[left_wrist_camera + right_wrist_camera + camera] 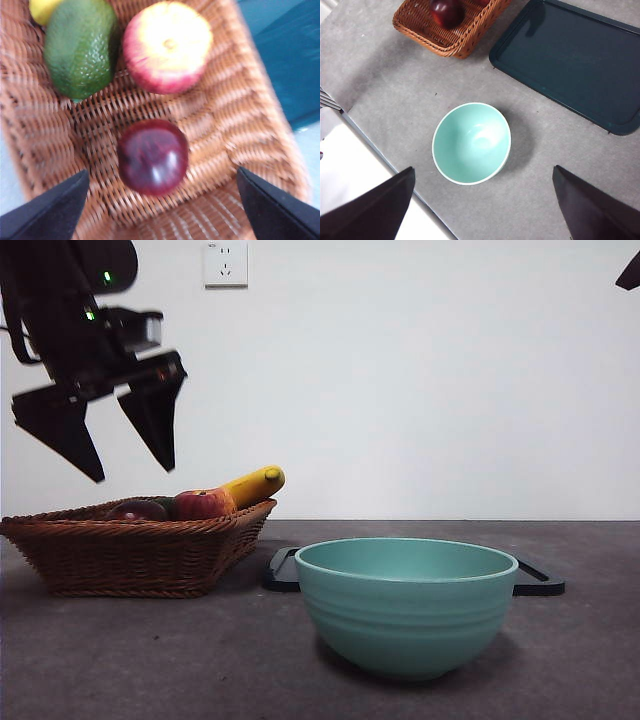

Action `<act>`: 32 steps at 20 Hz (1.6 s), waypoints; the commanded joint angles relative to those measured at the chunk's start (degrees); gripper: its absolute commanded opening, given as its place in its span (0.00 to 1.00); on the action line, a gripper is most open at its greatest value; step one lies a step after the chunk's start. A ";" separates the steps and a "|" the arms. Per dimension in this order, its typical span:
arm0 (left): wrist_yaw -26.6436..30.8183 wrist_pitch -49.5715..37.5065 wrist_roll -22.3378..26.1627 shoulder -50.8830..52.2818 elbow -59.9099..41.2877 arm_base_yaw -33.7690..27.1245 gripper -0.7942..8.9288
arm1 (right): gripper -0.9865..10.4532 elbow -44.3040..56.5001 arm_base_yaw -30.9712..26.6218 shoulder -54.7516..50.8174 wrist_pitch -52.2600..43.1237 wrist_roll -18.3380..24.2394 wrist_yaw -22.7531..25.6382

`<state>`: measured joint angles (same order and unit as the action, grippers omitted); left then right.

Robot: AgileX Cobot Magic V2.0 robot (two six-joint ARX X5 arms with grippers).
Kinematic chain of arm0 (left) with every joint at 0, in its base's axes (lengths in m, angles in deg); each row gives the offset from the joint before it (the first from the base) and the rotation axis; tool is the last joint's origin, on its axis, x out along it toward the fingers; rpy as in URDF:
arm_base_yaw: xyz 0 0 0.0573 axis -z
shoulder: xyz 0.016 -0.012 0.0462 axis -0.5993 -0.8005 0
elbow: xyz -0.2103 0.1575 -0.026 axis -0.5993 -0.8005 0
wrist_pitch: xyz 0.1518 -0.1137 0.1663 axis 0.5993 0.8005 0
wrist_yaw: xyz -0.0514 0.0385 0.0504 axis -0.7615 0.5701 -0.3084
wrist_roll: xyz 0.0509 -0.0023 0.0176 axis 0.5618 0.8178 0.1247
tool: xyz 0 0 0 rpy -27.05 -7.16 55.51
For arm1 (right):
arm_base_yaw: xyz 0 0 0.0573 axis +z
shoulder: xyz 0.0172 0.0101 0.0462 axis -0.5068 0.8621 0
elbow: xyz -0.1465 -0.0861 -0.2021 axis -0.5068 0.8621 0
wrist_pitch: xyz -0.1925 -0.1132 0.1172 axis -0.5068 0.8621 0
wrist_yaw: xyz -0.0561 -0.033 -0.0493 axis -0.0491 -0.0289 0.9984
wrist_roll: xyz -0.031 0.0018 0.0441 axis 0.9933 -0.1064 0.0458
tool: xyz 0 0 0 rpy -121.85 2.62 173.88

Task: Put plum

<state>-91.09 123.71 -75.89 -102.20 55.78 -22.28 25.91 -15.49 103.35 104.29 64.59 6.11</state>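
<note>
Front view: even, bright light on the white wall; the arm at upper left reads as a dark silhouette, and the bowl [406,605] casts a soft shadow on the tabletop [150,660]. Left wrist view: motion blur softens the basket [210,150] weave and the plum [152,156], which carries small white highlights. Right wrist view: sharp, with a soft shadow at the bowl's right and mild glare inside it.
</note>
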 commanded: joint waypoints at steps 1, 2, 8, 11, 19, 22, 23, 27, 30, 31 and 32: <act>0.24 -1.18 0.83 -3.21 1.49 0.22 0.55 | 0.47 -1.09 0.24 0.48 -0.35 0.00 -0.22; 0.24 -1.68 0.83 -4.20 1.49 0.22 0.55 | 0.47 -1.09 0.24 0.48 -0.37 0.00 -0.22; 0.26 -2.89 0.83 -8.90 1.49 0.28 0.55 | 0.47 -1.09 0.24 0.48 -0.39 0.00 -0.20; 0.26 -2.84 0.79 -11.04 1.49 0.48 0.55 | 0.47 -1.09 0.24 0.48 -0.37 0.00 -0.20; 0.24 -3.74 0.74 -11.37 1.51 0.87 0.39 | 0.47 -1.09 0.24 0.48 -0.39 0.02 -0.20; 0.24 -3.02 0.77 -10.86 1.51 0.87 0.36 | 0.47 -1.09 0.24 0.48 -0.39 0.02 -0.20; 0.24 -2.95 0.77 -10.32 1.51 0.87 0.35 | 0.47 -1.09 0.24 0.48 -0.39 0.02 -0.17; 0.22 -2.49 0.72 -5.90 1.53 0.87 0.33 | 0.47 -1.09 0.24 0.48 -0.42 0.02 -0.17; -2.19 -1.84 -0.26 -0.35 1.53 1.64 0.33 | 0.47 -1.09 0.24 0.48 -0.46 0.02 -0.15; -4.44 -1.20 -0.26 1.99 1.53 2.27 0.33 | 0.47 -1.09 0.24 0.48 -0.52 0.04 -0.02; -6.27 -0.63 -0.28 3.98 1.53 3.10 0.33 | 0.47 -1.09 0.24 0.48 -0.59 0.02 0.02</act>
<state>-96.82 123.23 -76.02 -97.70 55.87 -19.54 25.91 -15.49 103.35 104.20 64.59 6.24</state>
